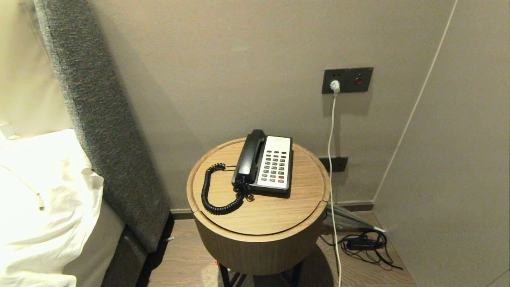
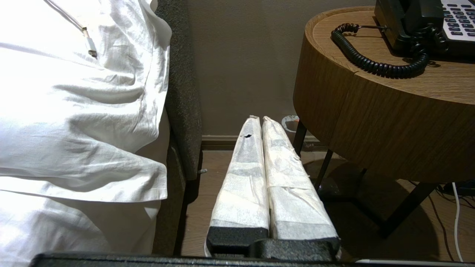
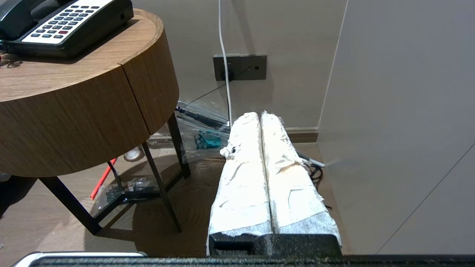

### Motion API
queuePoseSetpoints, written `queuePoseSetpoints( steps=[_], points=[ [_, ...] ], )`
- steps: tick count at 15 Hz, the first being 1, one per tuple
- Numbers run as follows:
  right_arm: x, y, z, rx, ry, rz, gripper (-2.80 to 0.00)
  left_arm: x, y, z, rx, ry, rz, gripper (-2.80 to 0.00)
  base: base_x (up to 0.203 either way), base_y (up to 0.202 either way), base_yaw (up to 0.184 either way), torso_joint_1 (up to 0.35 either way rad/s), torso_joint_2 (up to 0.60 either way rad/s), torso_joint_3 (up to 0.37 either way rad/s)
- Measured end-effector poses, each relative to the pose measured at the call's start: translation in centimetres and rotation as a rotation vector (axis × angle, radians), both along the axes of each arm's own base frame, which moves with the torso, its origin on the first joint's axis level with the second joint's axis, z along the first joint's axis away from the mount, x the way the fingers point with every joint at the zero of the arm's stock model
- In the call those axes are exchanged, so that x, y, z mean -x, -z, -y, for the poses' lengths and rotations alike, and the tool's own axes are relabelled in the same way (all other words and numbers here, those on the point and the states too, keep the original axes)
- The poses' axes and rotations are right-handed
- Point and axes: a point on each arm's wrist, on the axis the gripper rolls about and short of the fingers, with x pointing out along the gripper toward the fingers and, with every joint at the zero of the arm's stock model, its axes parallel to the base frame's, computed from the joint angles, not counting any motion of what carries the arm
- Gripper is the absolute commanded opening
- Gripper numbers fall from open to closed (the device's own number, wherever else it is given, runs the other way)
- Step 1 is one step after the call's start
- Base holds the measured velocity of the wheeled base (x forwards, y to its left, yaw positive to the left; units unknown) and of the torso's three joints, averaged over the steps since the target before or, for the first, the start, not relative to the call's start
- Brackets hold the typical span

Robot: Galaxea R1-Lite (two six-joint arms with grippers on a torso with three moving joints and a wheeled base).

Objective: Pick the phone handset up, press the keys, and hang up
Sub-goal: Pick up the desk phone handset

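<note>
Your left claw (image 2: 262, 119): two long fingers (image 2: 241, 185) wrapped in white crinkled tape, black textured base. Your right claw (image 3: 259, 114): same white wrapping, more frayed, black mount.

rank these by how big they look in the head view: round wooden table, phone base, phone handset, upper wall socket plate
1. round wooden table
2. phone base
3. phone handset
4. upper wall socket plate

The plate sits farther back on the wall, so its true size against the handset is unsure.

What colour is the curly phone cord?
Black. The cord shows best in the head view.
</note>
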Motion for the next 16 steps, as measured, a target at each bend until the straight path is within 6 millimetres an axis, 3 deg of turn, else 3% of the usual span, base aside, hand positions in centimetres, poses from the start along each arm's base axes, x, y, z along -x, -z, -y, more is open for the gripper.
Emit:
queuePoseSetpoints(
  steps=[16],
  points=[
    [0.0, 0.0, 0.0, 0.0, 0.0, 0.0, -2.8, 0.0, 0.0, 0.0, -0.006, 0.002, 0.0, -2.8, 0.0, 0.0, 0.0, 0.0, 0.0, 0.0]
  ],
)
